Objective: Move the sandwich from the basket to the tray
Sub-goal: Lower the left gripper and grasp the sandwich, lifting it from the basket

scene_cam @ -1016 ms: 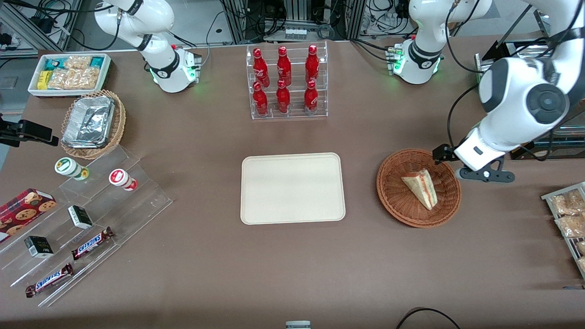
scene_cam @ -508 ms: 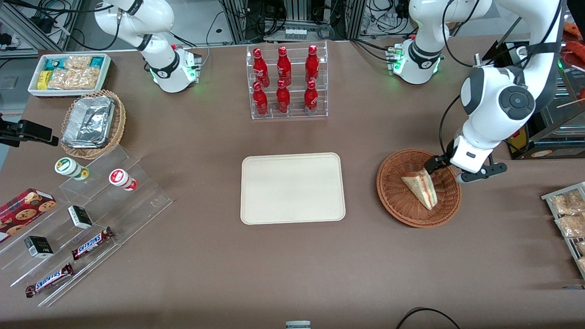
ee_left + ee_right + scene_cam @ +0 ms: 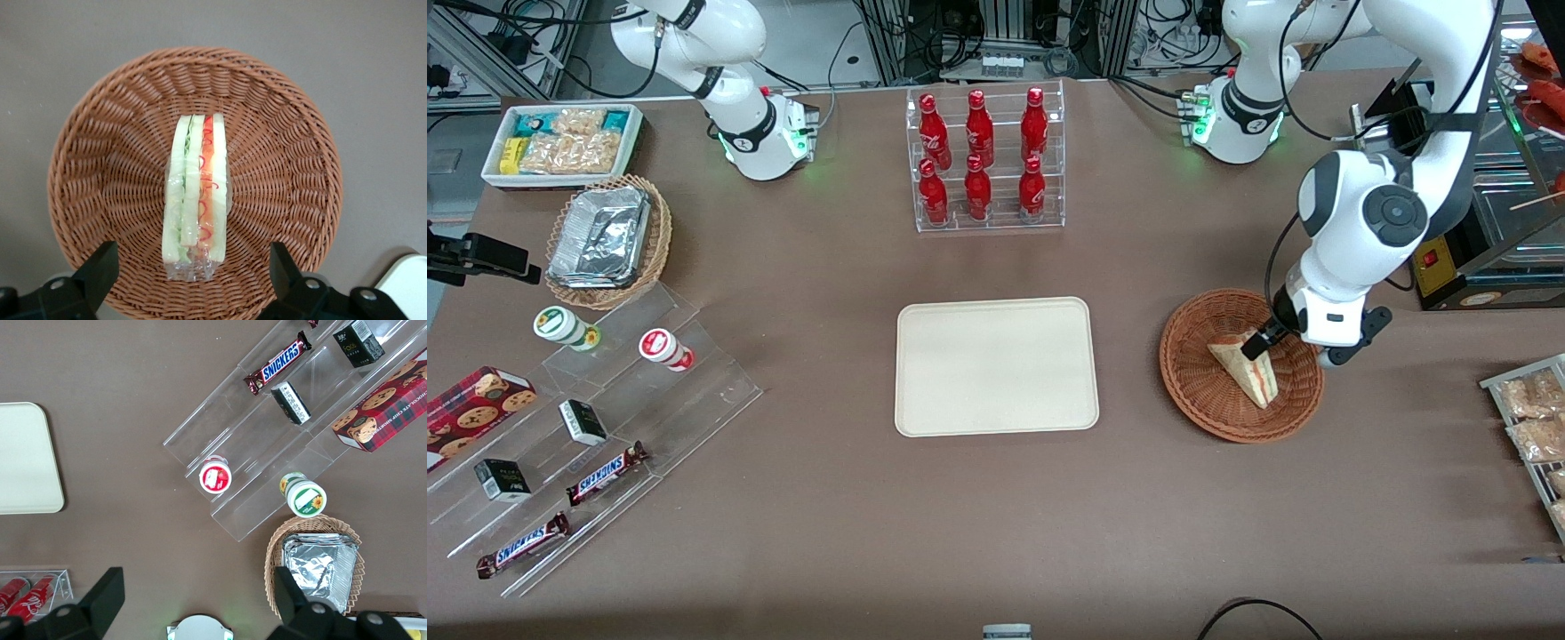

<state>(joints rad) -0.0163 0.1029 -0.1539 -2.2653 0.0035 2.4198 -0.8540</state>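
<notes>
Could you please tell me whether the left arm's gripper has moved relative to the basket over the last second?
Yes. The gripper, fingers open, has come in from outside the basket rim toward the tray's side and now hangs over the sandwich.

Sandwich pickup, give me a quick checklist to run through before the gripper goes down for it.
1. Sandwich lies in the basket: ok.
2. Gripper is open, one finger on each side of the sandwich: ok.
3. Gripper is centred over the sandwich: ok in the wrist view; in the front view it hangs over the end of the wedge farther from the camera.
4. Fingers stand apart from the basket rim: ok in the wrist view; height above it cannot tell.
5. Tray has bare room for the sandwich: ok.
6. Path from basket to tray has nothing standing in it: ok.
</notes>
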